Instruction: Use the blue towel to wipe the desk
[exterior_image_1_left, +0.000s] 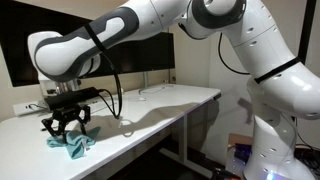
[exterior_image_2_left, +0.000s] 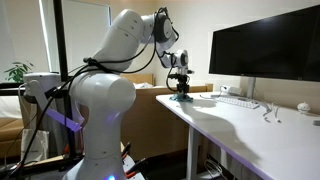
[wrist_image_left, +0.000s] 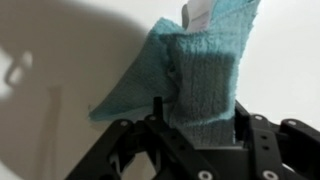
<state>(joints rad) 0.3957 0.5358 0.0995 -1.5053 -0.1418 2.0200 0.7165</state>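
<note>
My tool (exterior_image_1_left: 67, 127) points straight down and stands partway closed, with a thick fold of the blue towel (exterior_image_1_left: 76, 146) between its still-closing jaws. In the wrist view that fold runs up into the gap, while the rest of the cloth fans out flat on the tabletop (exterior_image_1_left: 150, 108) beneath and to one side of the tool. The main risk, as I judge it, is that I am closing on only a ridge of soft cloth. If I drag sideways with too little pressure, the towel may slip from the grip or bunch into a lump that wipes only a thin stripe. If I press too hard, the tool's own tips may scrape the white surface, since little cloth seems to lie under them. The loose corner could also tuck under and catch. The black cable (exterior_image_1_left: 117, 95) looping off my wrist hangs close beside the tool and could brush the cloth on a wide sweep. The tabletop's front edge lies near the tool, so a careless stroke that way could push the towel off. Behind the tool stand dark monitors (exterior_image_1_left: 135, 50), with a stand base (exterior_image_1_left: 150, 92) farther along, so strokes toward them must stay short.
</note>
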